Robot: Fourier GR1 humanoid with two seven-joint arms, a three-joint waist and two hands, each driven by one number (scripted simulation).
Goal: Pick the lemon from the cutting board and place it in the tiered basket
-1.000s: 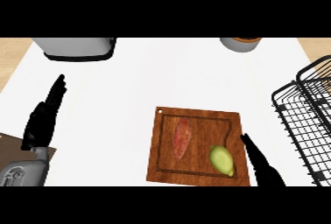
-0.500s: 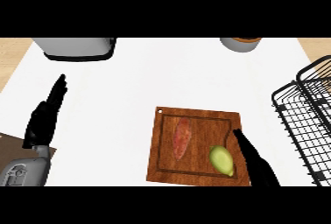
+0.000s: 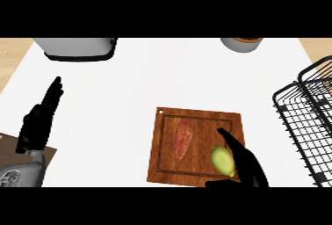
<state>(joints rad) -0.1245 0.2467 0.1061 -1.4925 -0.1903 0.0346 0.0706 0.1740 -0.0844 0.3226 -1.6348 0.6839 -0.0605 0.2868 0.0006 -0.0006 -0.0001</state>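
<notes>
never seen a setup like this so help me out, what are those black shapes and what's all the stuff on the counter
This is one view from a humanoid robot's head, looking steeply down at a counter. The black shapes are its hands. The left robot hand rests open near the left edge. The right robot hand has straight fingers alongside the lemon, not yet curled around it. The lemon lies on a board beside a reddish vegetable. A wire basket stands at the right. Nothing is held.
</notes>
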